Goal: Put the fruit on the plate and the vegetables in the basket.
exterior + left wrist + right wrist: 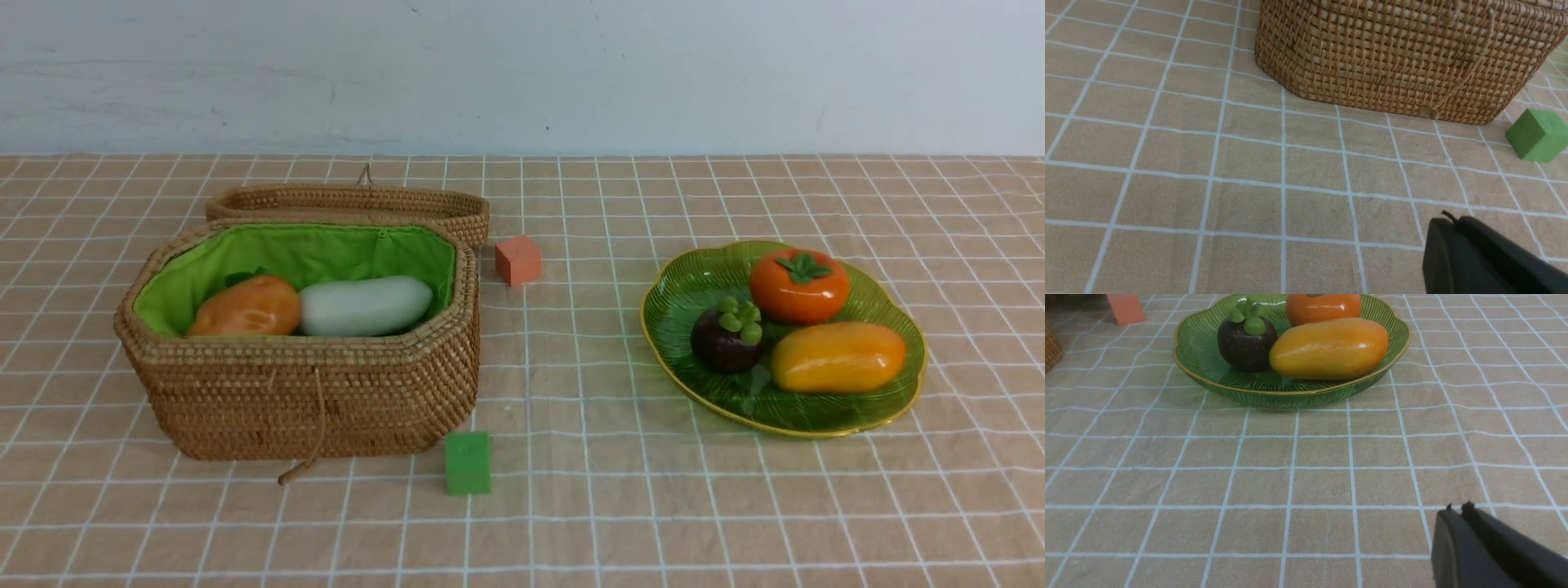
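Low over the checked cloth, my left gripper [1447, 222] is closed on nothing, the basket [1404, 61] ahead and a green block [1537, 134] beside its corner. My right gripper [1457, 512] is likewise closed and empty, well short of the plate [1208, 371]. Mango [1329, 348], persimmon [1323, 306] and mangosteen [1246, 345] sit on that plate, the mango touching the mangosteen. Potato [247, 308] and radish [365, 305] lie side by side in the basket; I cannot see the eggplant anywhere. These toys look glossy, hard and light, so probably slippery; I would pinch each across its narrow middle. An orange cube [518, 260] stands near the lid [351, 204].
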